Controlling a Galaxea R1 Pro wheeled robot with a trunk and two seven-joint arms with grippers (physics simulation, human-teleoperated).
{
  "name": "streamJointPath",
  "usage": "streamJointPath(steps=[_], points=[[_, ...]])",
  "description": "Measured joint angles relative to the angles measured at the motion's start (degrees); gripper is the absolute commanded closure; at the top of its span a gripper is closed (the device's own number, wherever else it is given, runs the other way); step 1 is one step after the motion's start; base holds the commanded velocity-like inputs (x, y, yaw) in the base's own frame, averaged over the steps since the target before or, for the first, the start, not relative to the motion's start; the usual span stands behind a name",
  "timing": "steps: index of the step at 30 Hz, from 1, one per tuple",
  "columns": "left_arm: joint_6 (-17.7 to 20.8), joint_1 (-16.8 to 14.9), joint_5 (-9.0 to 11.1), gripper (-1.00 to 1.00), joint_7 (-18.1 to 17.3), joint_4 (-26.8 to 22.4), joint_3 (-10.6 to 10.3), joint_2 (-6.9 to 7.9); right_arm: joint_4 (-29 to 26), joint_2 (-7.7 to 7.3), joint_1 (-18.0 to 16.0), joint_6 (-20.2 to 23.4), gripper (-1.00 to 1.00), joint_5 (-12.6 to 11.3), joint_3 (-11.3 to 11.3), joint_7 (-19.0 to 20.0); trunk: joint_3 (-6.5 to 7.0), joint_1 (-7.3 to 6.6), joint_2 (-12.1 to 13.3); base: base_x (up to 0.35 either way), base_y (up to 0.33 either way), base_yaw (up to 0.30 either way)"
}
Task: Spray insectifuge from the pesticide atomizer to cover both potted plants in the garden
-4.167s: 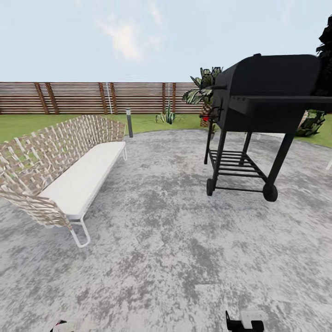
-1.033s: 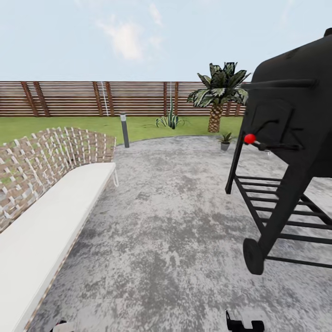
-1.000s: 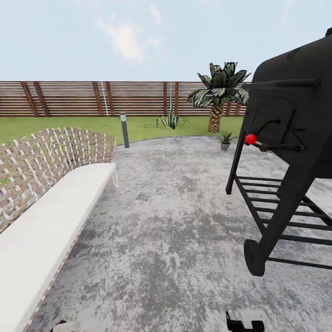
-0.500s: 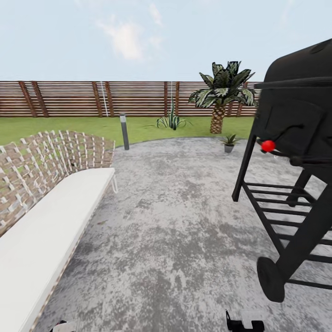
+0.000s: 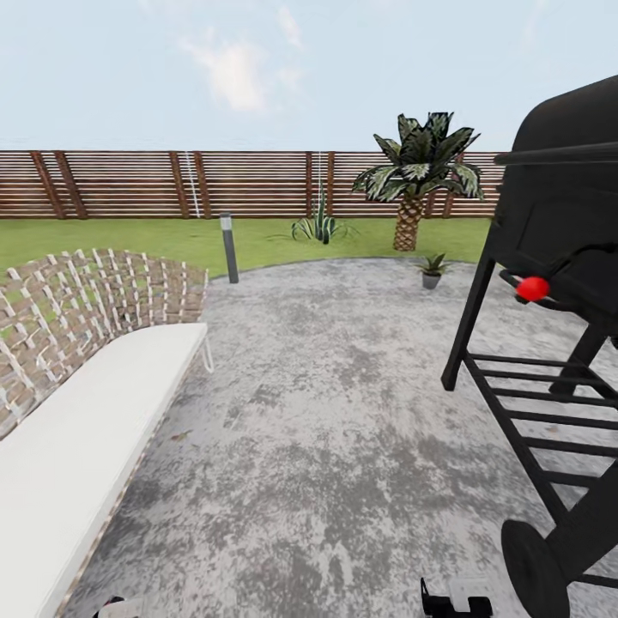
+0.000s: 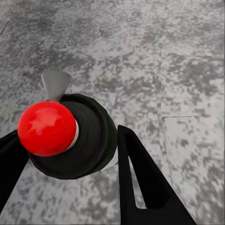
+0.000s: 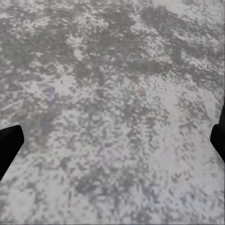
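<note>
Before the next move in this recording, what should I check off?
1. Sprayer held in the left end effector: ok, a finger sits on each side of it.
2. Right end effector free: ok, open over bare paving.
3. A potted plant in sight: ok, at the patio's far edge.
4. Second plant located: cannot tell.
5. Way ahead open: ok, bare paving between the bench and the grill, though the grill is close on the right.
6. Close enough to spray: not ok, the plant is far off.
</note>
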Motion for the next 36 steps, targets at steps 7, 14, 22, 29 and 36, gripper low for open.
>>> streamJointPath(steps=[7,14,22,29,36], points=[[0.0,0.0,0.0,1.0,-0.05,-0.03,0.0,0.0,0.0,0.0,0.0,0.04,-1.0,0.0,0.0,0.01,0.0,0.0,0.0,0.337,0.0,0.0],[0.0,0.0,0.0,1.0,-0.09,-0.03,0.0,0.0,0.0,0.0,0.0,0.01,-1.0,0.0,0.0,0.01,0.0,0.0,0.0,0.337,0.0,0.0],[0.0,0.0,0.0,1.0,-0.09,-0.04,0.0,0.0,0.0,-0.04,0.01,-0.03,-1.0,0.0,-0.04,0.01,0.0,0.0,0.0,0.337,0.0,0.0],[0.0,0.0,0.0,1.0,-0.09,-0.04,0.0,0.0,0.0,-0.01,0.0,-0.03,-1.0,0.06,0.0,0.01,0.0,0.0,0.0,0.337,0.0,0.0],[0.0,0.0,0.0,1.0,-0.09,-0.04,0.0,0.0,0.0,0.0,0.0,0.0,-1.0,0.08,-0.01,0.01,0.0,0.0,0.0,0.337,0.0,0.0]])
